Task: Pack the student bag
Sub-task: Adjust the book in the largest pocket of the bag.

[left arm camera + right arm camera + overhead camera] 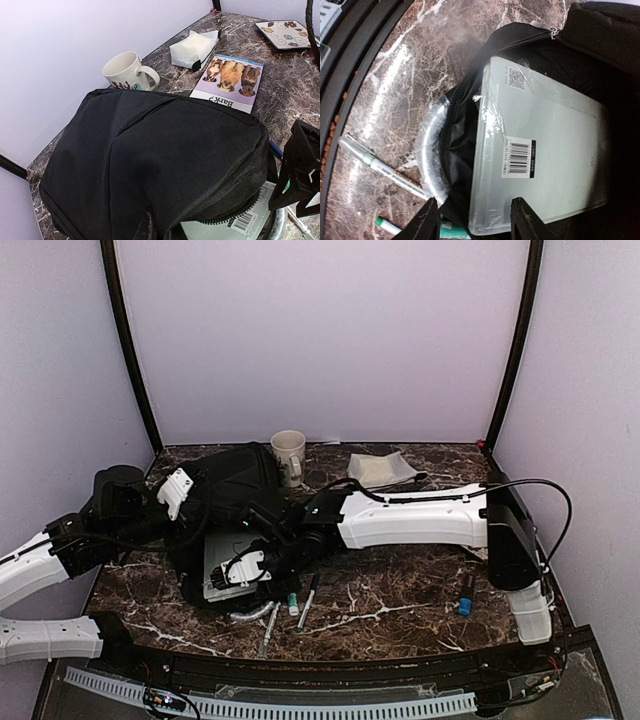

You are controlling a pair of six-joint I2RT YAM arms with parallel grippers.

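The student bag (230, 495) lies at centre left, black, its zipper mouth open toward the near edge. It fills much of the left wrist view (150, 160). A pale plastic-wrapped notebook (545, 145) with a barcode label sits partly inside the mouth and also shows from above (220, 565). My right gripper (476, 212) is open, its fingers either side of the notebook's near corner, just above it. My left gripper (195, 502) is at the bag's top flap. Its fingers are hidden by bunched fabric that looks pinched and held up. The grey curved handle (427, 155) lies under the mouth.
A white mug (288, 455) and a grey-white pouch (380, 470) stand behind the bag. A dog picture book (232, 82) and a patterned plate (287, 32) lie to the right. Pens (307, 600) and a green-capped marker (293, 602) lie near the front, with a blue item (465, 602) at right.
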